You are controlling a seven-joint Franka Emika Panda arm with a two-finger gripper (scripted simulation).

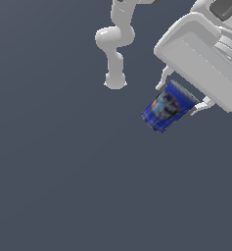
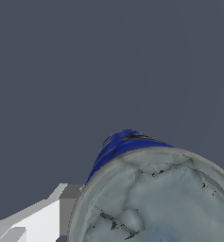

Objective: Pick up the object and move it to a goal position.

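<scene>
The gripper (image 1: pixel 185 92) had its jaws clenched on the blue cup (image 1: pixel 166 107), one finger (image 1: pixel 165 78) at each side of the cup near its pale rim. The cup was tilted, its narrow end pointing down toward the exterior view's left. In the wrist view the pale rim (image 2: pixel 132 163) was very close to the camera.
</scene>
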